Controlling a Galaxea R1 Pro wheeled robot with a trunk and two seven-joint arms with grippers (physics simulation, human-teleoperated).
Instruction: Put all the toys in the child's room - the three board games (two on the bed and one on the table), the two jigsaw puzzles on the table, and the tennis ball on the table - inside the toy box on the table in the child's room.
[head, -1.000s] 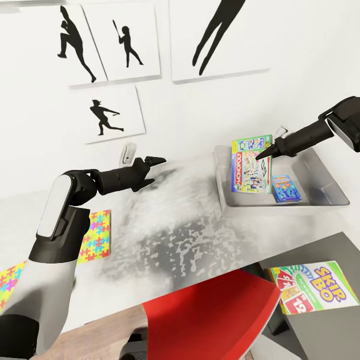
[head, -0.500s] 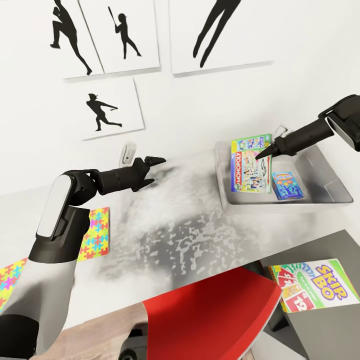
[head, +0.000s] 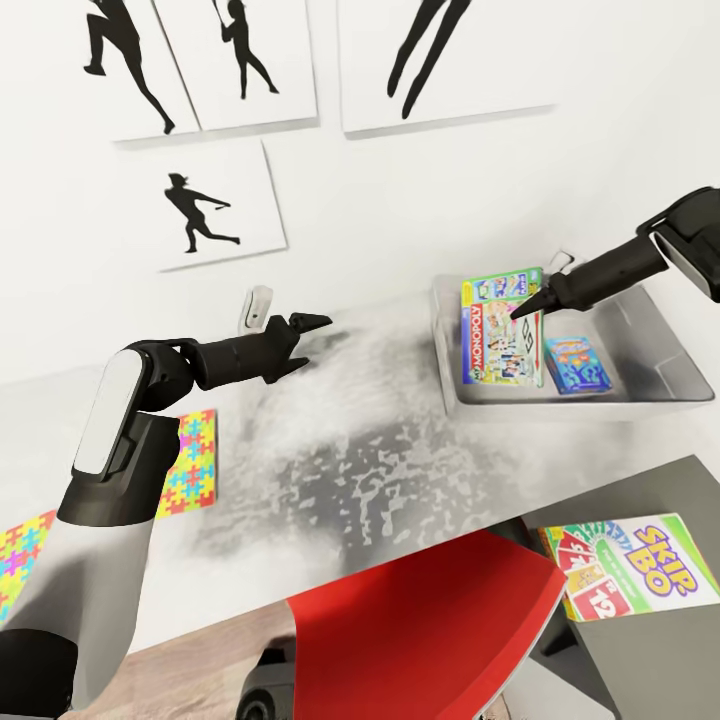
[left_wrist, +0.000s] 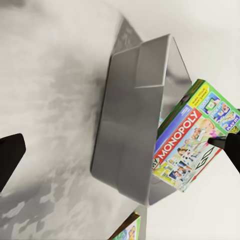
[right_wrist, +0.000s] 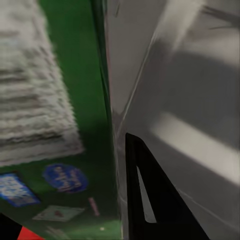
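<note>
While the right gripper (head: 527, 306) hangs over the toy box (head: 660, 340) at the far right of the table (head: 380, 440), it's pinched shut on the top edge of the MONOPOLY box (head: 500, 335), which stands on end inside the tray, leaning by the near-left wall. A blue game box (head: 577, 366) already lies flat on the tray floor just beside it. So my read is we're at the drop-off step for this board game: the next move should be letting go so it falls flat and doesn't tip over the rim.

The left gripper (head: 300, 335) hovers empty over the middle of the table, fingers spread a bit. Still to collect: the SKIP-BO box (head: 625, 580) on the dark grey cabinet top (head: 680, 490) by the red chair (head: 420, 630), and the two jigsaw puzzles (head: 190, 475) at the table's left end. Can't spot the tennis ball.
</note>
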